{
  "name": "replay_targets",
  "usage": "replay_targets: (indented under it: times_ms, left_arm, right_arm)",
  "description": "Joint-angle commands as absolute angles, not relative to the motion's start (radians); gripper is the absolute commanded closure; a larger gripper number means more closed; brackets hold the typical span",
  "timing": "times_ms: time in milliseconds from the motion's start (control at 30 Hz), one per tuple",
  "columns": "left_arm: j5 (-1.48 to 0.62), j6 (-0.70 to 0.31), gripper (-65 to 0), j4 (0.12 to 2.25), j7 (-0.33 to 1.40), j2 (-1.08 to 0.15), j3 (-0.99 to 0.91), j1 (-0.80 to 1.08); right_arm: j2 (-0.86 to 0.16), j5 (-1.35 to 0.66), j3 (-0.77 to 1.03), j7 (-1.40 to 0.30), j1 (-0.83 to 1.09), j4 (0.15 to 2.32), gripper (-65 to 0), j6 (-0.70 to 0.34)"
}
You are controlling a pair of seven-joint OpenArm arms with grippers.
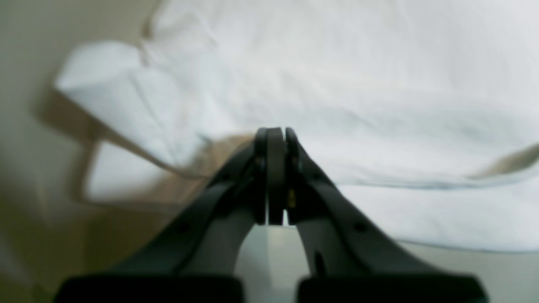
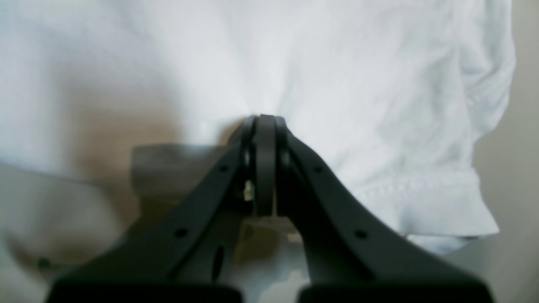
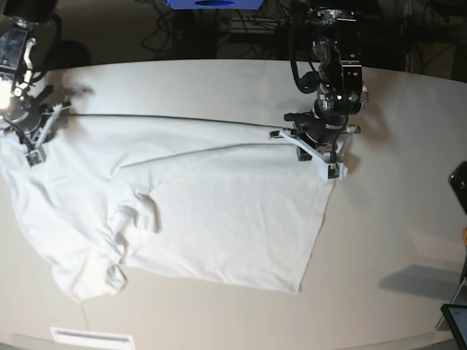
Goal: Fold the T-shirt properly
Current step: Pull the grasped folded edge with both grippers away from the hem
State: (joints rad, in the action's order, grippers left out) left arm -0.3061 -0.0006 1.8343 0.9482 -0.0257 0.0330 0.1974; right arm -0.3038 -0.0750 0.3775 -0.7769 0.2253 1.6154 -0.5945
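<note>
The white T-shirt (image 3: 219, 211) lies spread on the table (image 3: 394, 233), its far part lifted. One edge is pulled taut between the two grippers. My left gripper (image 3: 303, 138) is at the right end of that edge, jaws together on the cloth. In the left wrist view the gripper (image 1: 276, 131) is shut, with the T-shirt (image 1: 358, 84) hanging beyond it. My right gripper (image 3: 42, 125) is at the left end. In the right wrist view the gripper (image 2: 265, 120) is shut, and the T-shirt (image 2: 345, 71) puckers at its tips, a hemmed sleeve (image 2: 438, 202) at the right.
A blue object (image 3: 211, 4) and cables stand behind the table's far edge. Dark devices (image 3: 458, 191) sit at the right edge of the view, with another (image 3: 456, 317) at the lower right. A white label (image 3: 91, 337) is on the table's front edge.
</note>
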Motion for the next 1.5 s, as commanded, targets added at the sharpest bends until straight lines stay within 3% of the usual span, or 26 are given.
replay_targets:
  times_ms: [0,400,933,1467]
  left_arm:
    - [-0.321,-0.002,0.0,1.85,0.935,-0.031,0.028,0.188]
    - [-0.32,-0.002,0.0,1.801,1.03,-0.038,-0.157,0.219]
    - [-0.325,-0.002,0.0,1.965,1.029,-0.03,-0.151,0.467]
    - [-0.325,-0.002,0.0,1.975,1.027,-0.035,-0.151,0.486]
  right_arm:
    - [-0.32,-0.067,0.386,-0.783,0.223,1.626,-0.6,-0.595]
    - [-0.323,-0.065,0.386,-0.783,0.229,1.658,-0.6,-0.595]
    - [-0.321,-0.065,0.387,-0.783,0.309,1.709,-0.6,-0.595]
    - [-0.288,-0.068,0.501,-0.783,0.404,1.722,-0.6,-0.595]
